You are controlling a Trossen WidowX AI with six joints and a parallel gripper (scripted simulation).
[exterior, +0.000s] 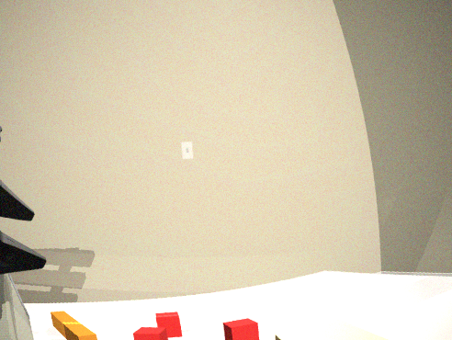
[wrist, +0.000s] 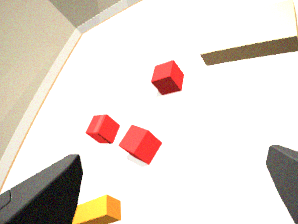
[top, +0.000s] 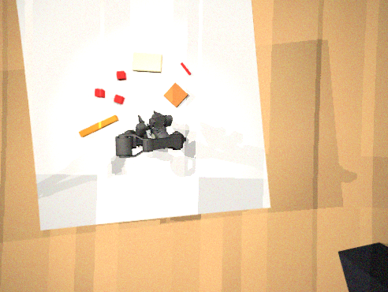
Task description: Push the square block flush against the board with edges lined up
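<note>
The square block (top: 176,95), orange, lies turned like a diamond below and right of the board in the top view, with a gap between them. The cream rectangular board (top: 147,62) (wrist: 250,51) lies flat at the upper middle of the white table; its brown side shows in the wrist view. My gripper (top: 147,115) (exterior: 39,239) (wrist: 175,152) is open, with nothing between its fingers. In the top view it is below the board and to the lower left of the block, touching neither. The block does not show in the wrist view or the exterior view.
Three red cubes (top: 121,75) (top: 99,93) (top: 119,99) lie left of and below the board. An orange bar (top: 90,129) (wrist: 92,212) with a yellow band lies left of the arm. A thin red stick (top: 185,69) lies right of the board, above the block.
</note>
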